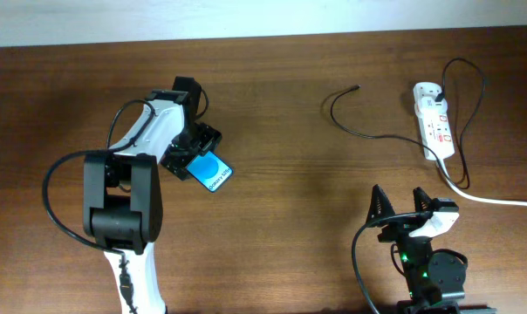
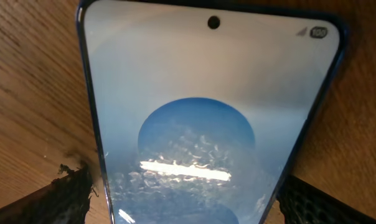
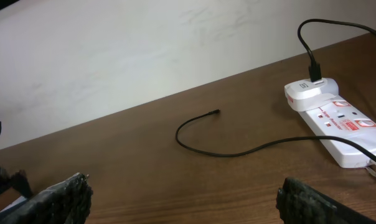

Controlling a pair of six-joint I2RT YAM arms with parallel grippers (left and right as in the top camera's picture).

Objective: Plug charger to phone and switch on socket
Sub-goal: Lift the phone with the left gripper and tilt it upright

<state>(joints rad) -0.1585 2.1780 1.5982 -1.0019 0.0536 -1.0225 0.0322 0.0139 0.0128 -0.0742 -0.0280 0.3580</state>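
The phone [image 1: 213, 172] lies flat on the wooden table at left-centre, its blue screen up; it fills the left wrist view [image 2: 200, 124]. My left gripper [image 1: 189, 157] is open astride the phone's middle, with a strip of wood showing between the left finger and the phone's edge. The charger [image 1: 351, 129], a thin black cable, curves from the socket [image 1: 435, 122] to a free tip at centre-back; it also shows in the right wrist view [image 3: 238, 152]. The socket is a white strip with red marks [image 3: 340, 124]. My right gripper [image 1: 401, 214] is open and empty [image 3: 185, 193], near the table's front.
A thick white cord [image 1: 499, 201] runs from the socket off the right edge. A white plug [image 3: 315, 70] sits in the socket's far end. The table's back edge meets a pale wall [image 3: 113, 56].
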